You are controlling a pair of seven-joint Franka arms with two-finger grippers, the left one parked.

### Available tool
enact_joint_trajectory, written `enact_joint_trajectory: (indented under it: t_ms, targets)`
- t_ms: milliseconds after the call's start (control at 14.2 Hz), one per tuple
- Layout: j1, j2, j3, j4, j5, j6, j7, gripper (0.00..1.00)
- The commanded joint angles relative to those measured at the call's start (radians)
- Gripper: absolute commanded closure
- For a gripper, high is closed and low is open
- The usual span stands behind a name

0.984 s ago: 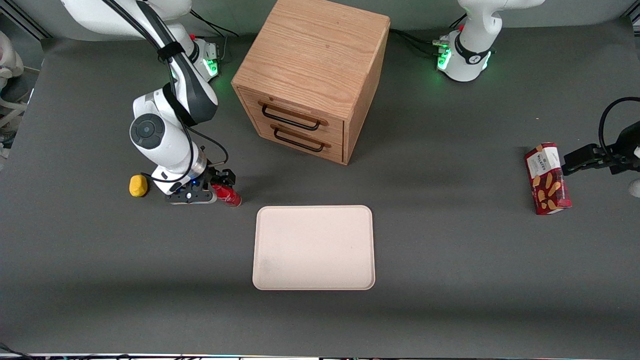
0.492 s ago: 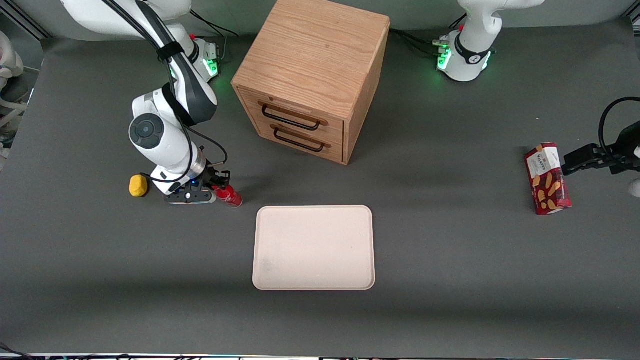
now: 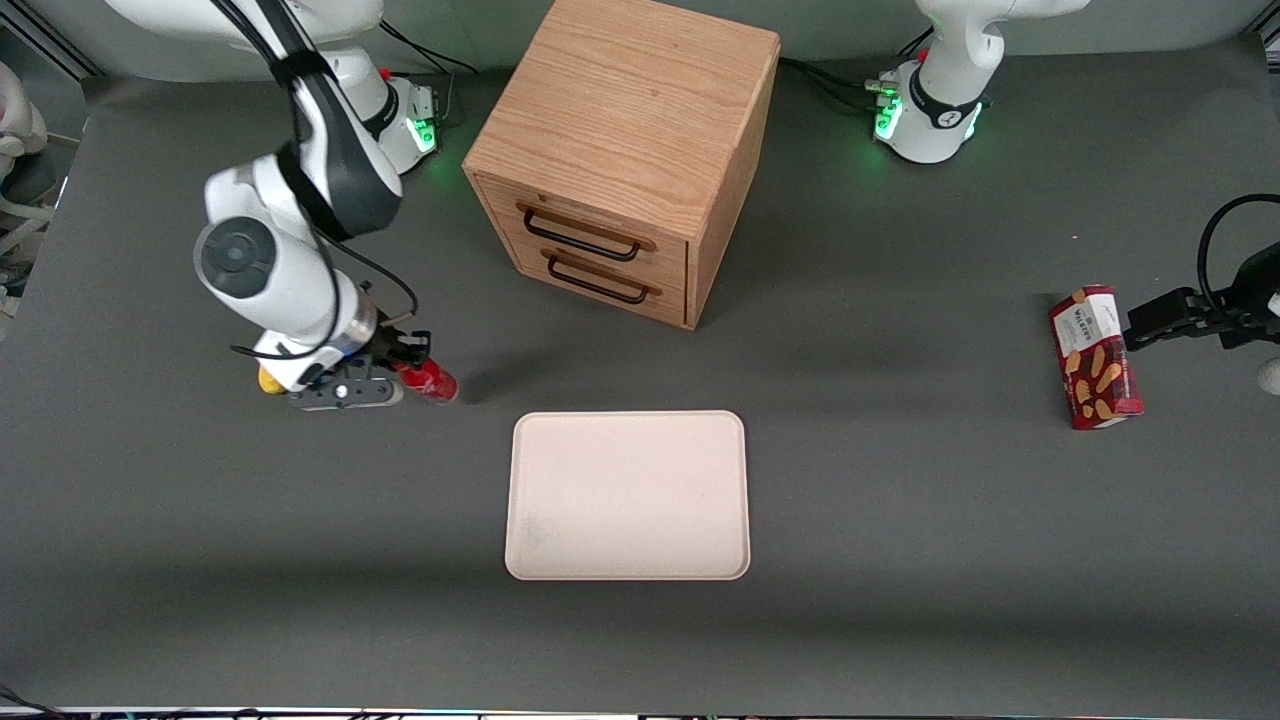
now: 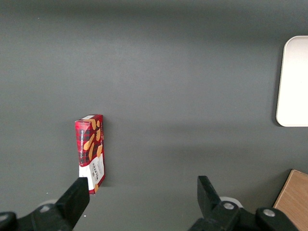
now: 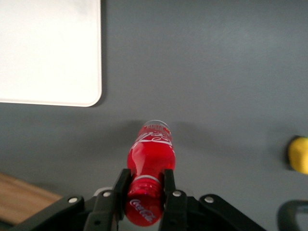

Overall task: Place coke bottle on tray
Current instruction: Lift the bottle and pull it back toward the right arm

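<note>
The coke bottle (image 3: 430,382) is small, shiny and red with white lettering. My right gripper (image 3: 402,366) is shut on its capped neck and holds it about upright above the table, farther from the front camera than the tray and toward the working arm's end. In the right wrist view the black fingers (image 5: 121,185) clamp the bottle (image 5: 151,154) at the cap, between the gripper's (image 5: 144,182) two pads. The pale cream-pink tray (image 3: 627,495) lies flat with nothing on it, and its rounded corner shows in the right wrist view (image 5: 48,48).
A yellow lump (image 3: 267,380) lies beside the gripper, partly hidden by the wrist. The wooden drawer cabinet (image 3: 620,150) stands farther from the front camera than the tray. A red snack box (image 3: 1095,357) lies toward the parked arm's end.
My right gripper has risen with the coke bottle in it and shifted toward the working arm's end, a little away from the tray. The tray has not moved.
</note>
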Motion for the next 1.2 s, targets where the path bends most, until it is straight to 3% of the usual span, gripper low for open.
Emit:
enact_joint_trajectory:
  t_ms: [0, 281, 422, 703, 1125]
  targets:
    - [0.003, 0.030, -0.002, 0.269, -0.001, -0.231, -0.030, 1.00]
    - [0.003, 0.166, 0.001, 0.641, 0.002, -0.504, -0.030, 1.00]
    - [0.006, 0.227, 0.010, 0.767, 0.000, -0.555, -0.028, 1.00]
    - [0.009, 0.333, 0.061, 0.883, -0.015, -0.503, -0.024, 1.00]
    - [0.046, 0.485, 0.111, 0.918, -0.075, -0.249, 0.002, 1.00]
